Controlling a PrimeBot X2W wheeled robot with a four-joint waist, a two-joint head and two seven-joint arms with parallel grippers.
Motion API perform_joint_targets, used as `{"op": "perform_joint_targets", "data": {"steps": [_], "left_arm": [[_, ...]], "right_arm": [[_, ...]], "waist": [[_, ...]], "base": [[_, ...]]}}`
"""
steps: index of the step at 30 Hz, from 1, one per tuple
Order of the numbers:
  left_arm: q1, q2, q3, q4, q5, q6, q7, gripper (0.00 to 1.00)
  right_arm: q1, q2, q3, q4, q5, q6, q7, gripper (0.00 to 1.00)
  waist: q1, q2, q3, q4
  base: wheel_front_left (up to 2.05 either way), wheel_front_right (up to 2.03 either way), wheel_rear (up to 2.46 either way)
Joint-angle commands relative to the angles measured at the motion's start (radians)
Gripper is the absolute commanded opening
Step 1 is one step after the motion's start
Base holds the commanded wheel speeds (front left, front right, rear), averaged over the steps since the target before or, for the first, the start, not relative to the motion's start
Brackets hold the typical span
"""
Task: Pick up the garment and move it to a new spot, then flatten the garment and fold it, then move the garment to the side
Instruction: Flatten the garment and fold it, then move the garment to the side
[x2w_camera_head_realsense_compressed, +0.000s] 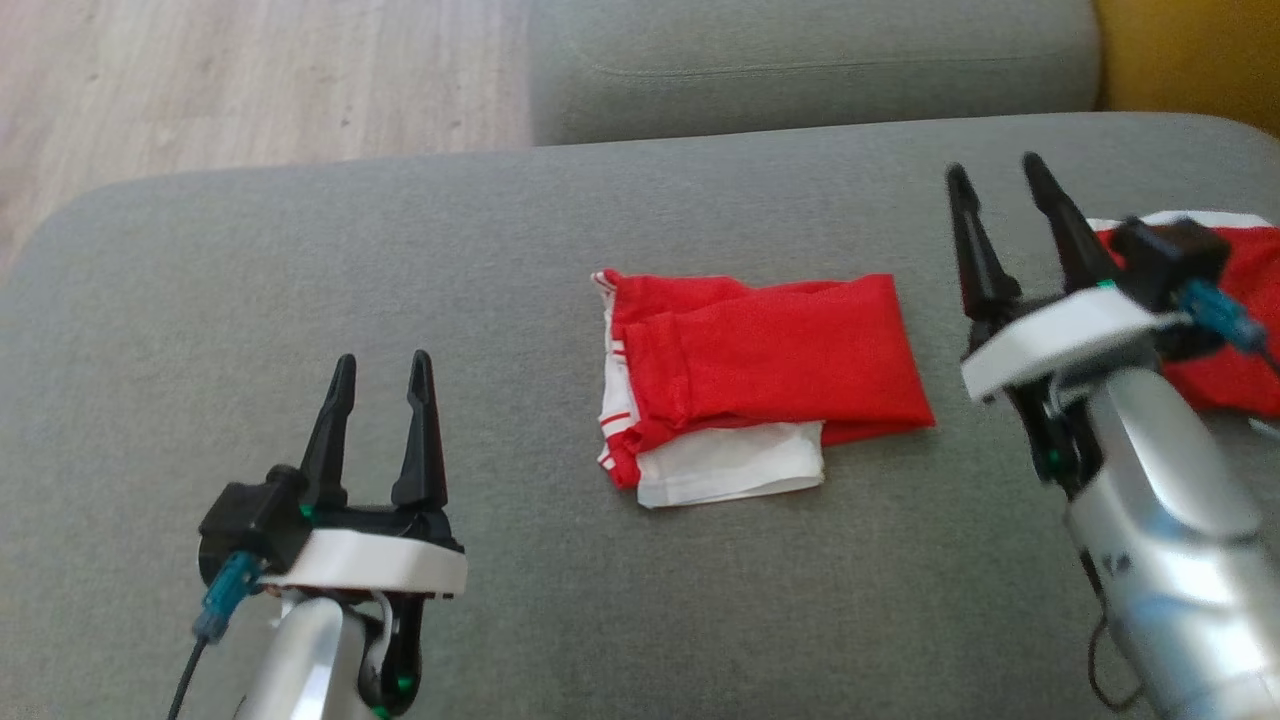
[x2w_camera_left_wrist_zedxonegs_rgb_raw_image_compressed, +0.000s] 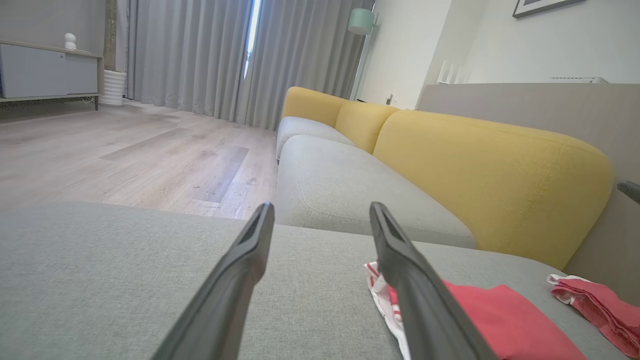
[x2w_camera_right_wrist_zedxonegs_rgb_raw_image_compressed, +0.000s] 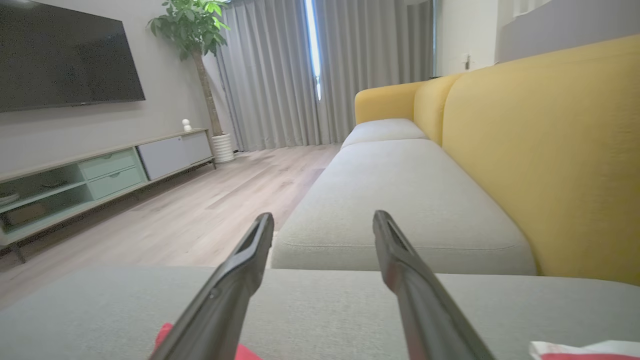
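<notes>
A red and white garment (x2w_camera_head_realsense_compressed: 760, 375) lies folded in a compact rectangle on the grey sofa seat (x2w_camera_head_realsense_compressed: 500, 250), at the middle of the head view. The left wrist view has the garment (x2w_camera_left_wrist_zedxonegs_rgb_raw_image_compressed: 495, 320) at its lower right, and the right wrist view catches a red corner of the garment (x2w_camera_right_wrist_zedxonegs_rgb_raw_image_compressed: 165, 335) at its bottom edge. My left gripper (x2w_camera_head_realsense_compressed: 382, 365) hovers open at the lower left, well clear of the cloth. Right of the garment, my right gripper (x2w_camera_head_realsense_compressed: 1000, 175) stands open and empty above the seat. Both sets of fingers point away from me.
A second red and white cloth (x2w_camera_head_realsense_compressed: 1230, 330) lies at the seat's right edge, partly behind my right wrist, and also shows as a bunched cloth (x2w_camera_left_wrist_zedxonegs_rgb_raw_image_compressed: 595, 300). Yellow backrest (x2w_camera_left_wrist_zedxonegs_rgb_raw_image_compressed: 490, 170) runs along the right. Another grey seat cushion (x2w_camera_head_realsense_compressed: 800, 60) lies ahead, wooden floor (x2w_camera_head_realsense_compressed: 250, 80) to the left.
</notes>
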Motion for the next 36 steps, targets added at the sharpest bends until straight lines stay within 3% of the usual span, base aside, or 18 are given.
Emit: {"op": "perform_joint_targets", "data": {"steps": [1, 8, 13, 36], "left_arm": [[-0.019, 0.007, 0.032, -0.035, 0.008, 0.005, -0.009, 1.0], [0.009, 0.007, 0.039, -0.039, 0.028, 0.002, -0.009, 1.0], [0.029, 0.007, 0.052, -0.041, 0.046, -0.004, -0.009, 1.0], [0.021, 0.007, 0.044, -0.056, 0.038, -0.002, -0.009, 1.0]], "right_arm": [[0.036, 0.012, -0.019, -0.061, -0.045, -0.001, -0.01, 1.0], [0.237, 0.084, -0.209, -0.218, -0.209, -0.001, -0.011, 1.0], [0.348, 0.134, -0.267, -0.288, -0.271, -0.001, -0.011, 1.0], [0.372, 0.162, -0.288, -0.312, -0.302, -0.001, -0.004, 1.0]], "waist": [[0.0, 0.0, -0.005, -0.017], [0.0, 0.0, -0.011, -0.049], [0.0, 0.0, -0.011, -0.059], [0.0, 0.0, 0.022, -0.039]], "base": [[0.0, 0.0, 0.0], [0.0, 0.0, 0.0], [0.0, 0.0, 0.0], [0.0, 0.0, 0.0]]}}
